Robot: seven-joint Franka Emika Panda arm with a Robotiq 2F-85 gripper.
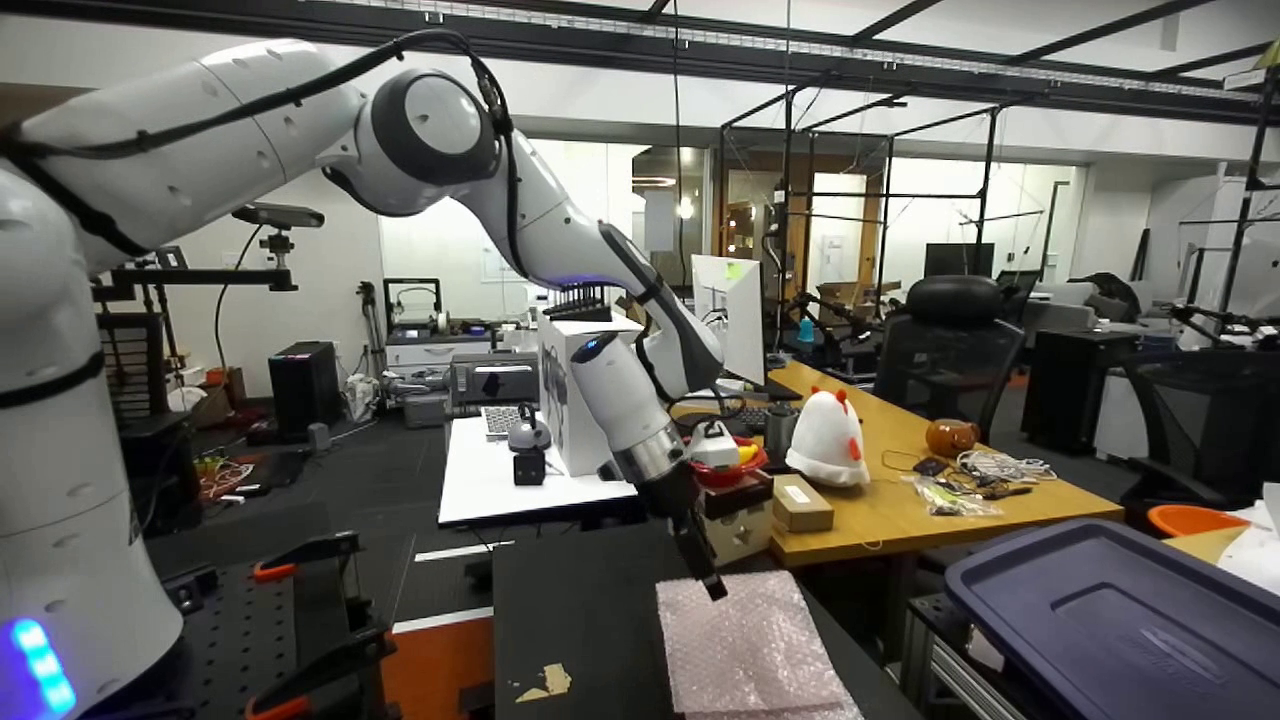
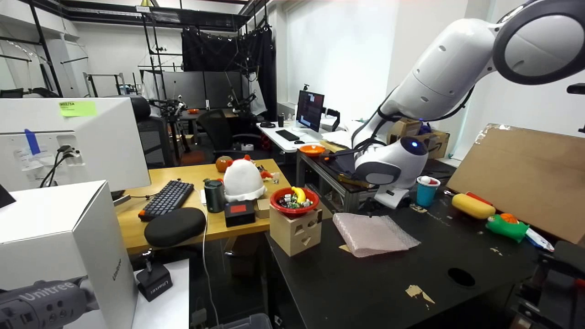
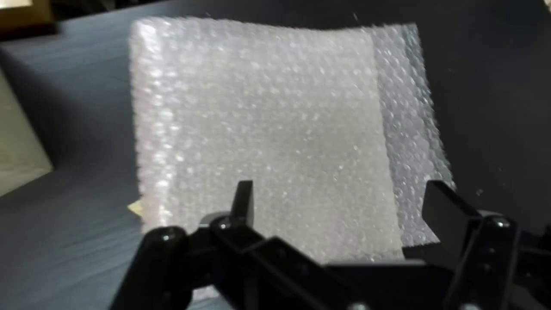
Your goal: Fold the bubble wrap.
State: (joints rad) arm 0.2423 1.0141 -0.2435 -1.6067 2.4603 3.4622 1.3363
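Lying under hand (image 3: 338, 189) — bubble wrap (image 3: 275, 120).

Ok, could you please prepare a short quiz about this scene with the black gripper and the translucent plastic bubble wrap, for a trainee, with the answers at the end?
1. True or false: the black two-finger gripper is open.
2. What colour is the curved, banana-shaped object in the round red bowl?
3. Fill the gap: in the wrist view, the lower layer of the translucent bubble wrap sticks out past the upper one at the picture's ... side.

Key: 1. True. 2. Yellow. 3. Right.
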